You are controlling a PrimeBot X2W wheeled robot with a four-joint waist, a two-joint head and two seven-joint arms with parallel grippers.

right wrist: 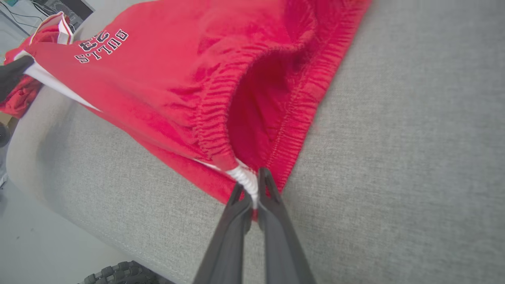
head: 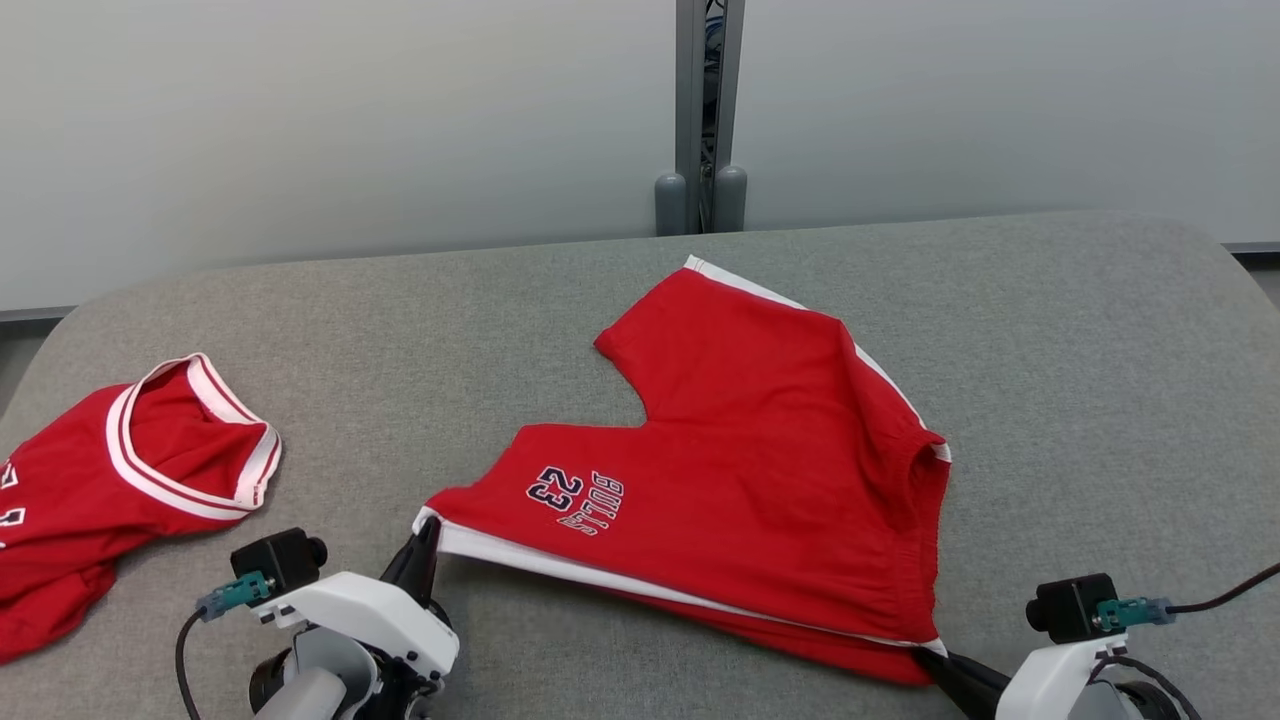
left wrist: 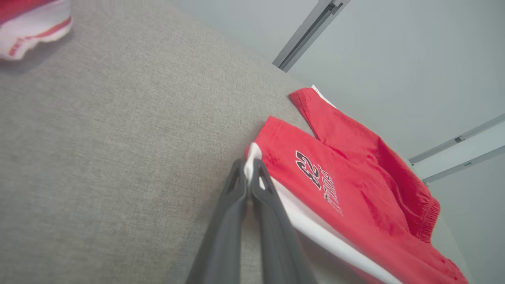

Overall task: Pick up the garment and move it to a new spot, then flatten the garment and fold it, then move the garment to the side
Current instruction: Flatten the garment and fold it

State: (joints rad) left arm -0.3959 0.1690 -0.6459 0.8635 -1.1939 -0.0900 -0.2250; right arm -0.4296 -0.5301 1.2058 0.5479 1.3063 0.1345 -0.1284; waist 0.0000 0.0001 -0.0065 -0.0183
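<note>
The garment (head: 740, 440) is a pair of red shorts with white side stripes and a dark "BULLS 23" print, lying mid-table on the grey cloth surface. My left gripper (head: 428, 528) is shut on the white-striped leg hem corner at the shorts' near left, seen pinched in the left wrist view (left wrist: 249, 167). My right gripper (head: 935, 655) is shut on the white stripe at the elastic waistband's near corner (right wrist: 249, 182). The near edge of the garment (right wrist: 177, 79) is stretched between the two grippers and lifted slightly off the table.
A second red piece, a jersey (head: 110, 470) with white-trimmed collar, lies at the table's left edge. The grey padded table (head: 1080, 400) has rounded corners; a pale wall and a grey post (head: 702, 110) stand behind. A tyre (right wrist: 118, 274) shows below the table's front edge.
</note>
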